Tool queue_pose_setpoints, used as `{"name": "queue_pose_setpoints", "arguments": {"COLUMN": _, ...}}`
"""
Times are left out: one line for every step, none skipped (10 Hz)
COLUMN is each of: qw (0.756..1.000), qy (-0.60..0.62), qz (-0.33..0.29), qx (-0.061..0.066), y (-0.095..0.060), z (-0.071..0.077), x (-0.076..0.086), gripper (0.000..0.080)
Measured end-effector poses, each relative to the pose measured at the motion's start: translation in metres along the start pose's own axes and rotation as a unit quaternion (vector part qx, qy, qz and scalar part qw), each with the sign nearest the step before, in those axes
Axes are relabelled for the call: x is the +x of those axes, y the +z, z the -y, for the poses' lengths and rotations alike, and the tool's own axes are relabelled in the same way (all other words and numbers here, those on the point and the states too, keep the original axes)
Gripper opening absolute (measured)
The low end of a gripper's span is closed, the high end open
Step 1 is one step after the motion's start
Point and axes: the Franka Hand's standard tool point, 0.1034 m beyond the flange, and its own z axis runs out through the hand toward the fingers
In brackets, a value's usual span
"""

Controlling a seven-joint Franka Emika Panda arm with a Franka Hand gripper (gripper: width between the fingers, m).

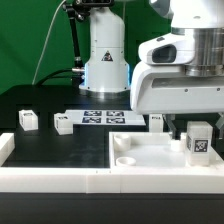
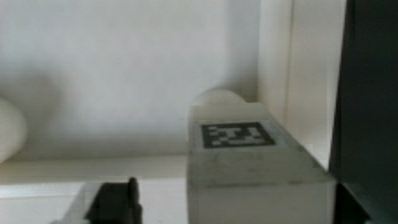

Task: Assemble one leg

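Note:
One leg, a small white block with a square tag, stands upright on the large white panel at the exterior view's right. My gripper is lowered over it, a finger on each side. In the wrist view the leg sits between the black fingers. It lies close to one finger, and a clear gap separates it from the other. The gripper is open around the leg. Three more legs lie on the black table: two at the left and one behind the panel.
The marker board lies flat in front of the robot base. A white raised fence runs along the front and left. The panel has round sockets near its corner; one shows in the wrist view.

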Motion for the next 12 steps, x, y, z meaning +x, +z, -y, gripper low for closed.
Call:
{"name": "queue_pose_setpoints", "arguments": {"qw": 1.0, "qy": 0.004, "qz": 0.0, "qx": 0.0, "y": 0.0002, "z": 0.0002, "x": -0.0001, "gripper": 0.0416}}
{"name": "queue_pose_setpoints", "arguments": {"qw": 1.0, "qy": 0.015, "qz": 0.0, "qx": 0.0, "y": 0.0006, "z": 0.0001, "x": -0.0002, "gripper": 0.0291}}
{"name": "queue_pose_setpoints", "arguments": {"qw": 1.0, "qy": 0.016, "qz": 0.001, "qx": 0.0, "y": 0.0009, "z": 0.0, "x": -0.0004, "gripper": 0.0291}}
{"name": "queue_pose_setpoints", "arguments": {"qw": 0.999, "qy": 0.042, "qz": 0.001, "qx": 0.001, "y": 0.0013, "z": -0.0001, "x": -0.0004, "gripper": 0.0291}}
{"name": "queue_pose_setpoints", "arguments": {"qw": 0.995, "qy": 0.101, "qz": 0.001, "qx": 0.006, "y": 0.0016, "z": -0.0004, "x": -0.0002, "gripper": 0.0291}}
{"name": "queue_pose_setpoints", "arguments": {"qw": 0.987, "qy": 0.163, "qz": -0.001, "qx": 0.009, "y": 0.0018, "z": 0.0004, "x": 0.0004, "gripper": 0.0291}}
{"name": "queue_pose_setpoints", "arguments": {"qw": 0.976, "qy": 0.216, "qz": -0.002, "qx": 0.011, "y": 0.002, "z": 0.0016, "x": 0.0005, "gripper": 0.0291}}
{"name": "queue_pose_setpoints", "arguments": {"qw": 0.965, "qy": 0.263, "qz": -0.002, "qx": 0.013, "y": 0.0022, "z": 0.0024, "x": 0.0005, "gripper": 0.0291}}
{"name": "queue_pose_setpoints", "arguments": {"qw": 0.943, "qy": 0.332, "qz": 0.001, "qx": 0.016, "y": 0.0023, "z": 0.0031, "x": 0.0003, "gripper": 0.0291}}
{"name": "queue_pose_setpoints", "arguments": {"qw": 0.922, "qy": 0.387, "qz": 0.002, "qx": 0.016, "y": 0.0025, "z": 0.0041, "x": -0.0001, "gripper": 0.0291}}
{"name": "queue_pose_setpoints", "arguments": {"qw": 0.9, "qy": 0.435, "qz": 0.002, "qx": 0.014, "y": 0.0025, "z": 0.0055, "x": -0.0008, "gripper": 0.0291}}
{"name": "queue_pose_setpoints", "arguments": {"qw": 0.874, "qy": 0.486, "qz": 0.0, "qx": 0.013, "y": 0.0023, "z": 0.0056, "x": -0.0006, "gripper": 0.0291}}
